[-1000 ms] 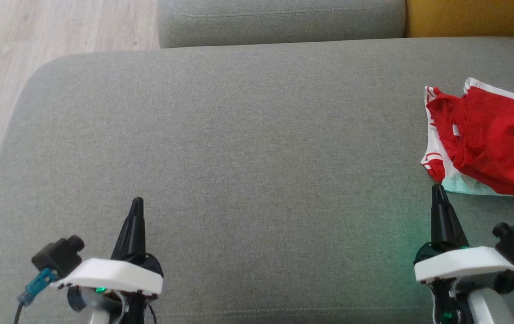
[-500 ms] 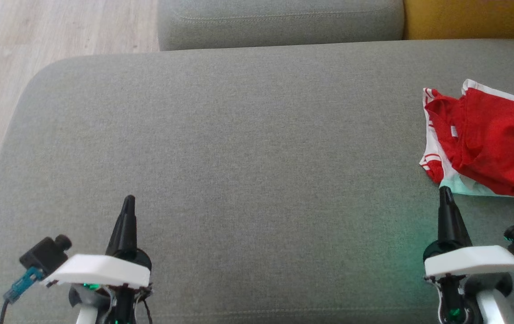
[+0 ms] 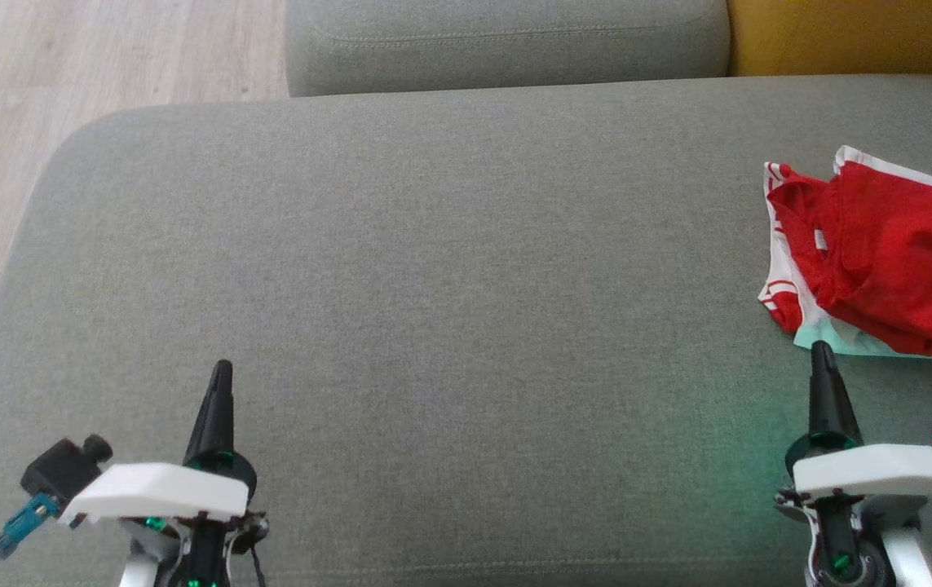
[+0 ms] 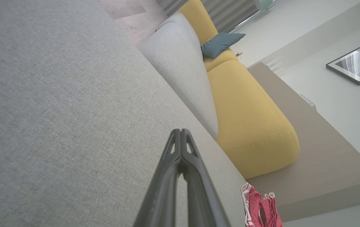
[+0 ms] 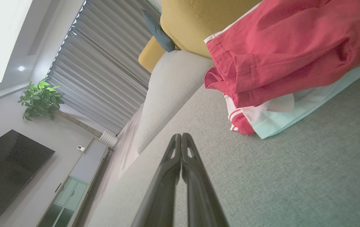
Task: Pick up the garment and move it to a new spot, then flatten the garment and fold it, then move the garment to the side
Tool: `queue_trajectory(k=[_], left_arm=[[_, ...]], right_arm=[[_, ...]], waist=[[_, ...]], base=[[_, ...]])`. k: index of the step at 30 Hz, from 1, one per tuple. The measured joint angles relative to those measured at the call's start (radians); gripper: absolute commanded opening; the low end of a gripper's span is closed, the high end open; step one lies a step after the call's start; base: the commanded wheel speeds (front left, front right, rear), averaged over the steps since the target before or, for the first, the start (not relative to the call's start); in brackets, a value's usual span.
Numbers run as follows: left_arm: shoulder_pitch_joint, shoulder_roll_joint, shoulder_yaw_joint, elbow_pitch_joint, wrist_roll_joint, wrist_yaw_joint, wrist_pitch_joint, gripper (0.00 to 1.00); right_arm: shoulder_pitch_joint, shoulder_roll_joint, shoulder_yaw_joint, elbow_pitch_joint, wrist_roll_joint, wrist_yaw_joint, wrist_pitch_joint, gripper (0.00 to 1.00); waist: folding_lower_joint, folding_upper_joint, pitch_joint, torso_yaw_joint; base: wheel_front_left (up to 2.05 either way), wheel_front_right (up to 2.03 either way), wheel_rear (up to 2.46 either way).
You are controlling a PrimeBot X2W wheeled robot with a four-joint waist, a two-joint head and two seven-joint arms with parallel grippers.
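The broad grey woven-fabric sofa seat (image 3: 433, 285) spans nearly the whole head view, its rounded corner at the far left. Behind it lies a smaller grey stitched cushion (image 3: 506, 41), and beside that, at the far right, a mustard-yellow upholstered sofa section (image 3: 857, 33). Pale wood-plank flooring (image 3: 107, 57) shows past the far-left corner of the seat. The red garment with white striped trim and a pale mint panel (image 3: 881, 253) lies in a layered bundle on the seat, at the right edge of the head view, well apart from the left arm. It is folded, if untidily. In the right wrist view the garment (image 5: 293, 53) lies ahead and to the right of the fingers, with a strip of bare grey fabric between it and the fingertips. In the left wrist view it (image 4: 258, 208) appears small at the far end of the seat. The right gripper (image 3: 821, 350) stands at the lower right, pointing at the near edge of the garment, just short of it. Its jaws are clenched together, grasping nothing. The left gripper (image 3: 221, 371) stands at the lower left over bare seat fabric. Its jaws are likewise pressed together and empty, fingertips meeting in the left wrist view.
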State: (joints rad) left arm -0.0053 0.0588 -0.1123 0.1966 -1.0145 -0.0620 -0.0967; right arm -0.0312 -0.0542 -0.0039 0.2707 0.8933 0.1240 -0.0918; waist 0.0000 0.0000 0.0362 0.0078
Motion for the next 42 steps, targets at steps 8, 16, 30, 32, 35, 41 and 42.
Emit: queue_trajectory(k=[8, 16, 30, 32, 35, 41, 42], left_arm=[[-0.002, 0.000, 0.023, 0.007, -0.083, -0.008, 0.018, 0.00], [-0.008, 0.001, 0.035, 0.021, -0.167, -0.018, 0.044, 0.00], [-0.021, 0.001, 0.068, 0.036, -0.311, -0.029, 0.083, 0.00], [-0.021, 0.001, 0.073, 0.037, -0.330, -0.035, 0.088, 0.00], [-0.022, 0.001, 0.086, 0.041, -0.360, -0.036, 0.097, 0.00], [-0.026, 0.001, 0.096, 0.052, -0.421, -0.044, 0.114, 0.00], [-0.027, 0.001, 0.099, 0.053, -0.432, -0.044, 0.119, 0.00]], right_arm=[[-0.001, -0.002, -0.010, 0.000, 0.098, 0.000, 0.024, 0.00], [-0.001, -0.003, -0.021, 0.000, 0.198, 0.000, 0.043, 0.00], [-0.006, -0.003, -0.042, 0.001, 0.366, 0.000, 0.086, 0.00], [-0.006, -0.003, -0.046, 0.001, 0.390, 0.000, 0.092, 0.00], [-0.006, -0.003, -0.050, 0.001, 0.425, 0.000, 0.097, 0.00], [-0.017, -0.003, -0.063, 0.002, 0.497, 0.000, 0.113, 0.00], [-0.021, -0.003, -0.065, 0.002, 0.510, 0.000, 0.120, 0.00]], waist=[[0.0000, 0.0000, -0.004, -0.001], [0.0000, 0.0000, -0.009, -0.002], [0.0000, 0.0000, -0.017, -0.004], [0.0000, 0.0000, -0.018, -0.004], [0.0000, 0.0000, -0.019, -0.005], [0.0000, 0.0000, -0.023, -0.005], [0.0000, 0.0000, -0.023, -0.005]], base=[[0.00, 0.00, 0.00], [0.00, 0.00, 0.00], [0.00, 0.00, 0.00], [0.00, 0.00, 0.00], [0.00, 0.00, 0.00], [0.00, 0.00, 0.00], [0.00, 0.00, 0.00]])
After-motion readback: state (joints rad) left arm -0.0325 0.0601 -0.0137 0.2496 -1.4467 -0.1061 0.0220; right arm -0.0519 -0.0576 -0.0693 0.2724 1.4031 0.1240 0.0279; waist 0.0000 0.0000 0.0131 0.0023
